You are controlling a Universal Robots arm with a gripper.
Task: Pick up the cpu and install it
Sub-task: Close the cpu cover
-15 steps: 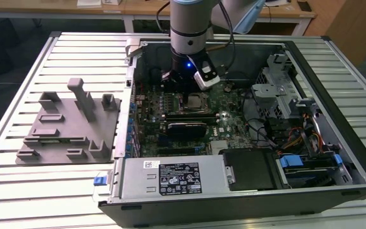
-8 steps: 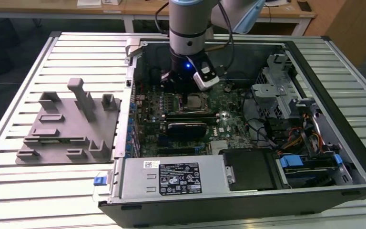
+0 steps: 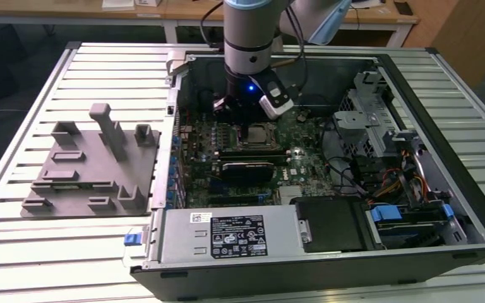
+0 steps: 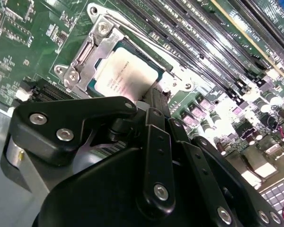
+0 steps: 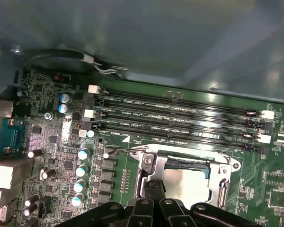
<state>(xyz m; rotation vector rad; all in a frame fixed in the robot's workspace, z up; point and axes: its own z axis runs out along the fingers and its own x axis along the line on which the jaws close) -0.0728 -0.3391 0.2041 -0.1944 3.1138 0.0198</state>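
- In the exterior view, the arm reaches straight down into the open computer case (image 3: 444,82), and the gripper (image 3: 244,117) hangs low over the motherboard (image 3: 310,151), just beside the cpu (image 3: 260,133). The grey tray (image 3: 91,189) lies well apart on the exterior view's left. The case walls are close, so I judge that any correction should be small and vertical, not a sideways sweep.
- In the second wrist view, the cpu (image 4: 123,75) lies flat inside the socket frame (image 4: 80,61), silver plate up, and looks level. The gripper (image 4: 154,97) has its jaws drawn narrow, with the tips at the cpu's near edge. I cannot tell whether they touch it. The chip seems seated, so the job is probably nearly done. Pressure here should be light and square, because a tilted push could lift a corner.
- In the first wrist view, the gripper (image 5: 154,187) is again narrow and holds nothing visible. It sits beside the cpu (image 5: 187,182), between it and one side of the socket frame (image 5: 149,163). The memory slots (image 5: 180,116) run along the far side. It seems wise to check that all four edges sit even within the frame and to keep the tips off the metal bracket.
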